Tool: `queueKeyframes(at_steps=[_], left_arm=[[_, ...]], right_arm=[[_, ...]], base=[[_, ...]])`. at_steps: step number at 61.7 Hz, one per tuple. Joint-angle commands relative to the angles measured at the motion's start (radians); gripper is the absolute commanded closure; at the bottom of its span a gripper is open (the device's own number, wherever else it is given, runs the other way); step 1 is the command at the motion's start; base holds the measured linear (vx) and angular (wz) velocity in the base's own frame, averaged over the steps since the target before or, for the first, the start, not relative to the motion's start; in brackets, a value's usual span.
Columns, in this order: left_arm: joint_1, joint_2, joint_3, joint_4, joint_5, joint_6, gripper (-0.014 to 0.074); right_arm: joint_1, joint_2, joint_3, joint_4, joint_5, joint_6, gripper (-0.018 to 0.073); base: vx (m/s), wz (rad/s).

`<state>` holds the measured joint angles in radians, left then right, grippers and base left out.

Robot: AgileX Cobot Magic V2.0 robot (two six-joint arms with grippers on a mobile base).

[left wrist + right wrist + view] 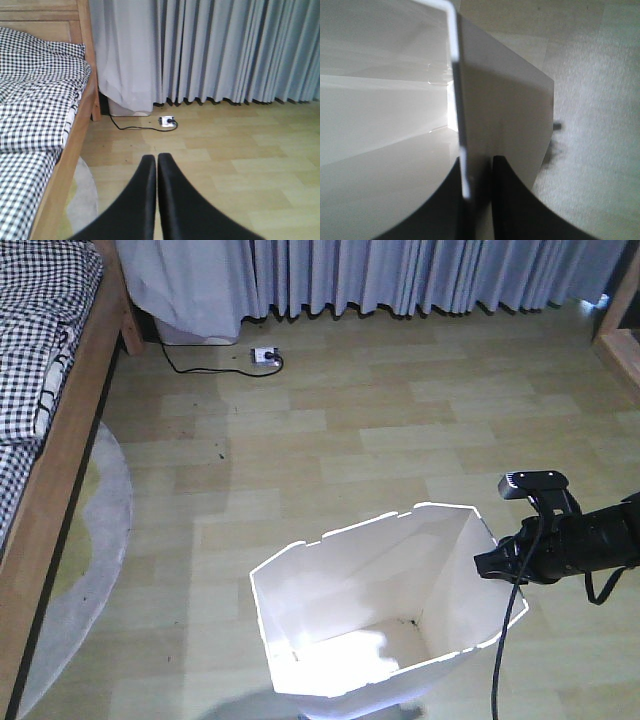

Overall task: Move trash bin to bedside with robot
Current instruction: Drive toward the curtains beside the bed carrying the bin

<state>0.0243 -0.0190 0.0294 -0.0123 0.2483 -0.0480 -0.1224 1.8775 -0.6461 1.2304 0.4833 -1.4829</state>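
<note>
The wood floor (400, 440) fills most of the front view, with grey curtains (400, 275) hanging along the far wall. The bed (60, 440) runs down the left edge, its wooden frame carrying black-and-white checked bedding (40, 330), and a pale round rug (105, 530) lies on the floor just beside it. The bin (340, 590) hangs tilted above the floor at the lower centre, clear of the bed, with the rug's edge between them; its cream inside is brightly lit. The right arm (590, 540) reaches in from the right, and the right gripper (477, 162) has its jaws clamped on the bin's right wall, one inside the rim and one outside. The left gripper (156, 157) points across the floor toward the curtains, its jaws together and holding nothing. A white power strip (265, 356) lies by the curtains, its black cable (200, 368) trailing toward the bed's corner.
</note>
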Motion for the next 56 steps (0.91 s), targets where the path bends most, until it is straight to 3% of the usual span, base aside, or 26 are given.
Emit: queueKeyframes(at_steps=[1, 56], left_arm=[[-0.002, -0.01, 0.029, -0.004, -0.07, -0.008, 0.0602], [-0.002, -0.01, 0.029, -0.004, -0.07, -0.008, 0.0602]], right_arm=[[-0.004, -0.057, -0.021, 0.081, 0.163, 0.017, 0.0563], [-0.004, -0.057, -0.021, 0.081, 0.163, 0.017, 0.0563]], base=[[0.4, 0.12], [0.39, 0.08]])
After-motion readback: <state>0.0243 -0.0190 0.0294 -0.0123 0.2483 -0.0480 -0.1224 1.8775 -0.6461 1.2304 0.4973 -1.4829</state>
